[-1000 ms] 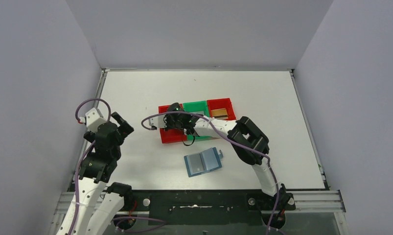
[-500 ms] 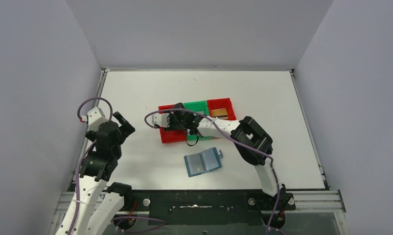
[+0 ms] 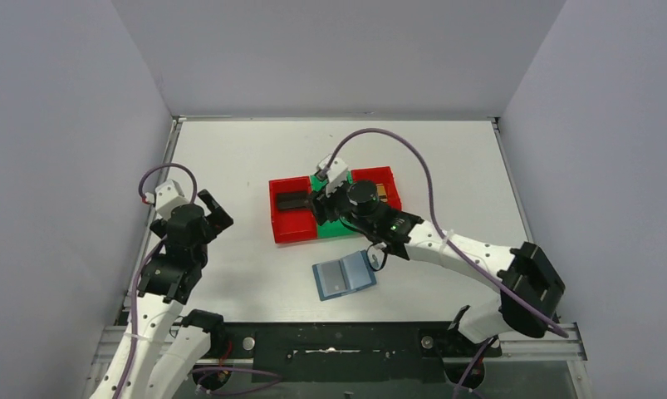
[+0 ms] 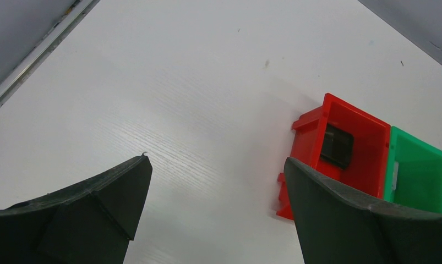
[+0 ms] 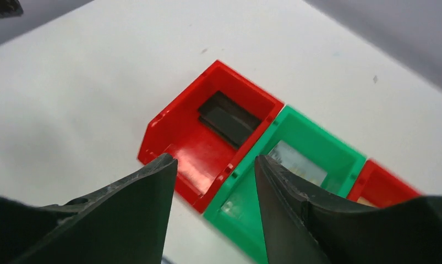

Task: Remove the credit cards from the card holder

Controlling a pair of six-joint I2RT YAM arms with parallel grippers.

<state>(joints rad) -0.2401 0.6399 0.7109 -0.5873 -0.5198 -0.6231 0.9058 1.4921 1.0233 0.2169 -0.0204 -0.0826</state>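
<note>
Your card holder lies open near the front of the table; two black cards sit in the red bin beyond. Right gripper and left gripper both gape, empty; lower the right carelessly and you could knock that bin.

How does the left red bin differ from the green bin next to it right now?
Colour: the left red bin is red, the green bin green. Contents: the red bin holds two black cards, the green bin a silver-grey card. Place: the red bin ends the row; the green bin sits between it and the right red bin. Shared: both are open-topped, side by side, neither empty.
</note>
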